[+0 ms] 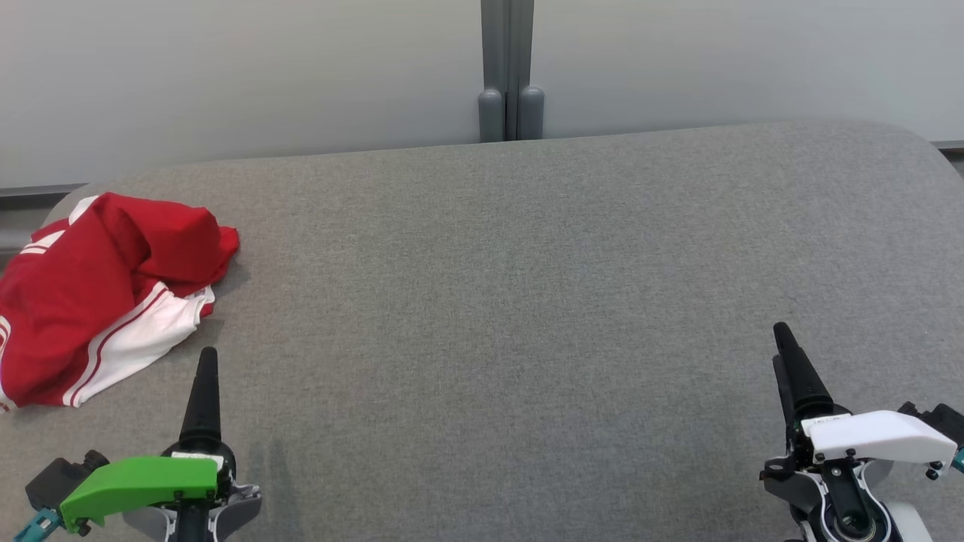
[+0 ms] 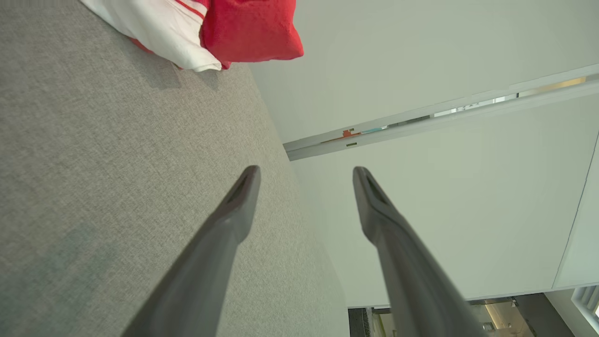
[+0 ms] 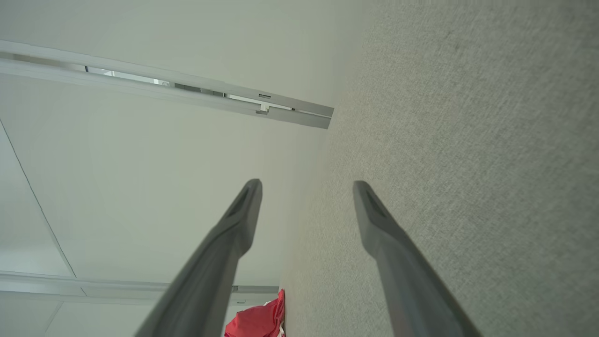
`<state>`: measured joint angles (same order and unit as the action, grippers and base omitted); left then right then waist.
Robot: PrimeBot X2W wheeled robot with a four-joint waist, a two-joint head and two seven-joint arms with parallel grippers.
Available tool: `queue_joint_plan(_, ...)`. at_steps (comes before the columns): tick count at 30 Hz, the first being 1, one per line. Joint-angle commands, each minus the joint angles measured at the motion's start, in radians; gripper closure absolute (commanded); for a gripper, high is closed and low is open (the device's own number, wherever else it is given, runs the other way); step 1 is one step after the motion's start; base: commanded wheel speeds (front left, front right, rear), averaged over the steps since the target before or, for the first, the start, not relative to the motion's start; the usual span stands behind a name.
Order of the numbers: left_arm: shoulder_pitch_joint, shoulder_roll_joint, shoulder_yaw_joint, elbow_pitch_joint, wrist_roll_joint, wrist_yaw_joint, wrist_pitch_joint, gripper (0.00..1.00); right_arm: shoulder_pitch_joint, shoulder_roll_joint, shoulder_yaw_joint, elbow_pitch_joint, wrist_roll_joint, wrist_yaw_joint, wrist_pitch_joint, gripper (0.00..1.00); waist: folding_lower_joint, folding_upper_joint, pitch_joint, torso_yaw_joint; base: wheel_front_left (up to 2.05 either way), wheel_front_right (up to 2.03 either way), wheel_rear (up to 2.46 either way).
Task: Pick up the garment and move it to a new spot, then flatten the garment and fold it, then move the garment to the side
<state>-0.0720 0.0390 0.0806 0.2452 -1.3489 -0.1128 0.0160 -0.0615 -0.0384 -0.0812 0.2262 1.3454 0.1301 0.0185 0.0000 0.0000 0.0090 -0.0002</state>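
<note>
Grey woven-fabric table top (image 1: 527, 301), far corners rounded. Behind it are pale wall panels (image 1: 226, 75), split by a grey vertical post (image 1: 508, 45) with two rounded caps (image 1: 490, 113) at its base, right at the table's far edge. A dark strip (image 1: 34, 192) runs low along the wall at far left.

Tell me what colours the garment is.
The garment is red with white striped panels; clearest in head view.

Grey fabric-covered table (image 1: 527, 316), rounded far corners. Pale wall panels (image 1: 226, 75) behind, joined by a grey upright post (image 1: 508, 68). Even, soft light.
</note>
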Motion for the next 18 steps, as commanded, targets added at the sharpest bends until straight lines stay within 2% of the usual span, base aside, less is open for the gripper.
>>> queue_joint_plan(1, -0.031, 0.006, -0.005, -0.022, 0.049, 0.008, -0.010, 0.00, -0.007, -0.006, 0.006, -0.025, -0.042, 0.000, -0.012, 0.00, 0.0000, 0.0000, 0.000, 0.000, 0.00, 0.00, 0.00)
queue_joint_plan(18, -0.033, 0.009, -0.061, -0.040, 0.383, 0.065, -0.075, 0.00, 0.008, -0.008, 0.038, -0.045, -0.336, 0.000, -0.077, 0.00, 0.0000, 0.0000, -0.001, 0.006, 0.00, 0.00, 0.00)
